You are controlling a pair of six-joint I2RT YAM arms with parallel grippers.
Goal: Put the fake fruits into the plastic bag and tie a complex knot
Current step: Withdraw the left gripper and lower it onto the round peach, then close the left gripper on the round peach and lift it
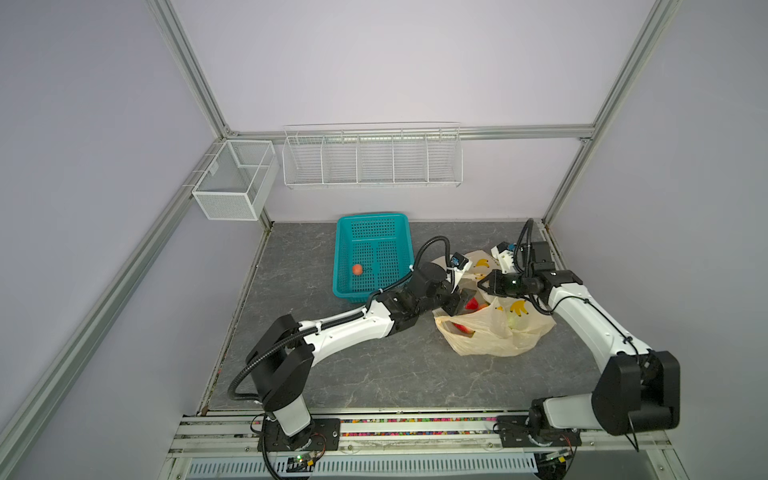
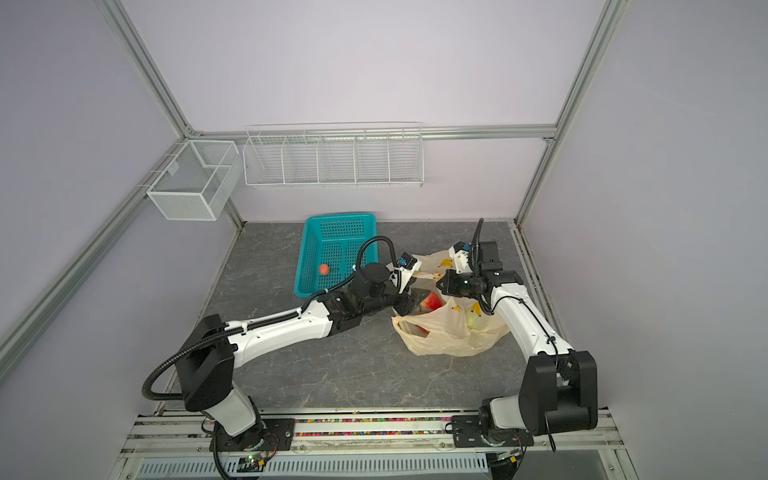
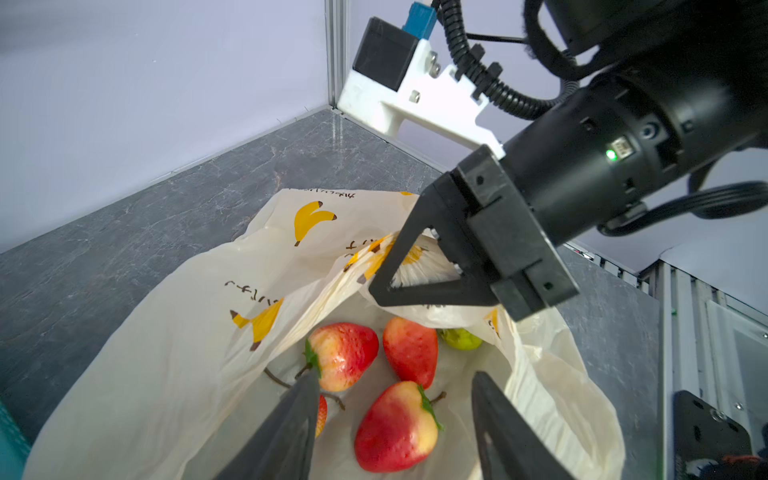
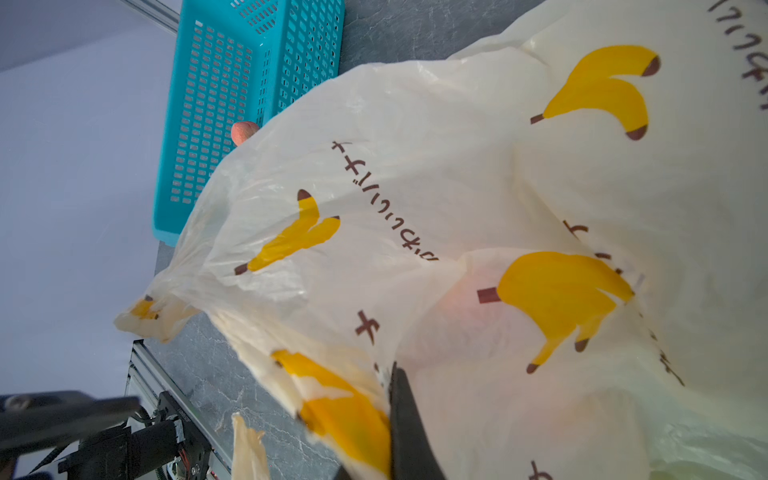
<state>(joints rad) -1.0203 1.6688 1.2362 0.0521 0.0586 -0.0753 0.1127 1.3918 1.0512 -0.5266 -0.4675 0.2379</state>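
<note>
Plastic bag (image 3: 166, 332), green fruit (image 3: 461, 338) half hidden

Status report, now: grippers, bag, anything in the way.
Left gripper open above the bag. Right gripper shut on bag rim, mouth held open. Several fruits inside; one fruit in the basket. Bag untied.

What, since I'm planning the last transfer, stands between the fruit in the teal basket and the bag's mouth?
The side wall of the teal basket stands between the orange fruit and the plastic bag, so it needs lifting over. The left gripper, jaws open, hangs over the bag's mouth, which the right gripper holds open.
</note>
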